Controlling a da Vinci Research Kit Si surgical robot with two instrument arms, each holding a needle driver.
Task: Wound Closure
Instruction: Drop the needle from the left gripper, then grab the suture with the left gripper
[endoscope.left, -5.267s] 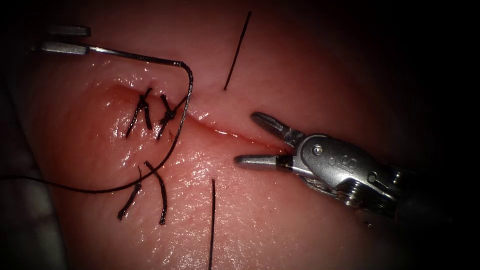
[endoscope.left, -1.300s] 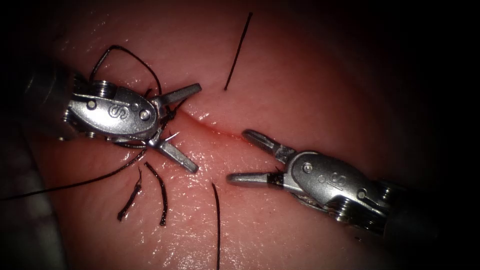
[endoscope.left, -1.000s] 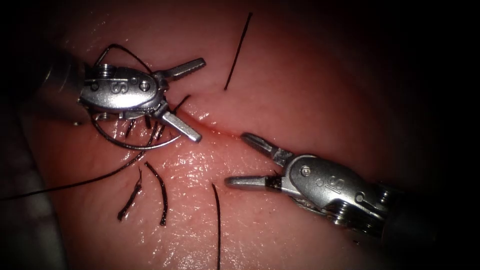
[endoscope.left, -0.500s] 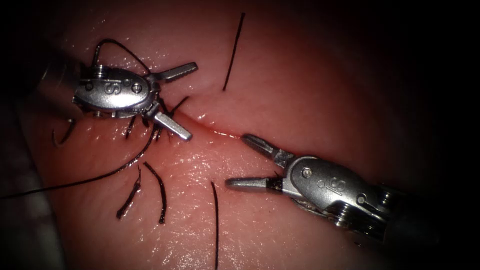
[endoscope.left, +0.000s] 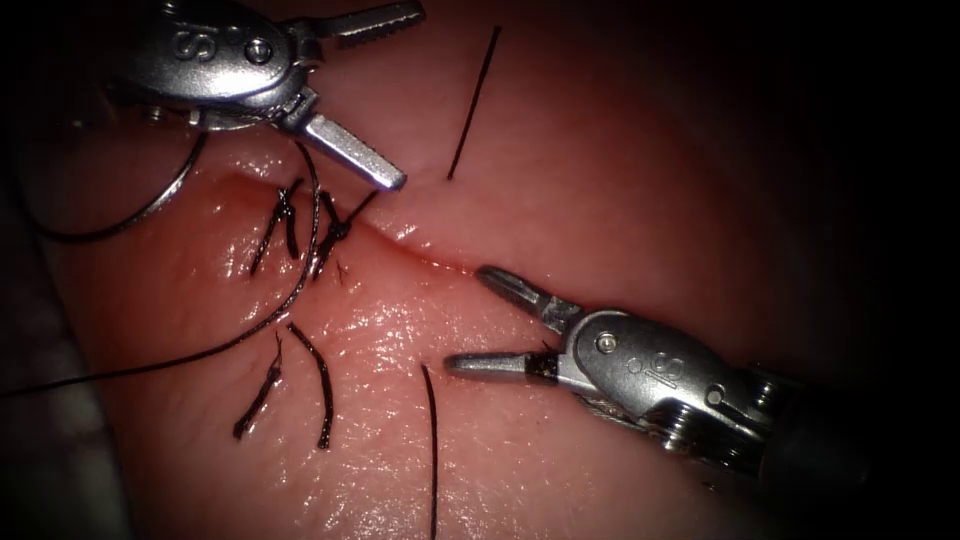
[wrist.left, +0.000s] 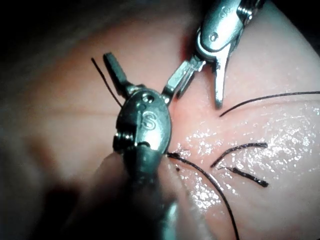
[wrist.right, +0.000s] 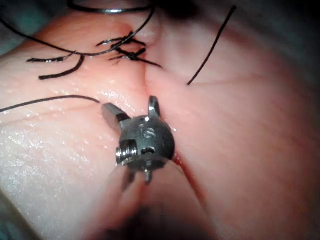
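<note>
The tissue (endoscope.left: 560, 150) carries a cut (endoscope.left: 450, 262) running from upper left to lower right. My left tool (endoscope.left: 410, 95) hovers above the cut's left end, jaws wide open with nothing between them. The needle (endoscope.left: 150, 205), a thin curved arc, hangs beneath that tool's wrist beyond the stitches, out of the tissue; how it is held there is hidden. Thread (endoscope.left: 300, 290) runs from under the left tool past the knotted stitches (endoscope.left: 335, 230) and off to the left. My right tool (endoscope.left: 465, 318) stands open astride the cut, holding nothing. The right wrist view shows the right tool (wrist.right: 131, 107) and the needle (wrist.right: 110, 10).
Cut thread ends (endoscope.left: 320, 385) lie on the tissue below the stitches. Two straight dark strands mark the tissue, one above the cut (endoscope.left: 475, 100) and one below it (endoscope.left: 432, 450). A thin line of red fluid sits in the cut.
My left tool has lifted up and away from the stitches with its jaws still open. The needle arc swung out to the left with it. The right tool has barely shifted.
</note>
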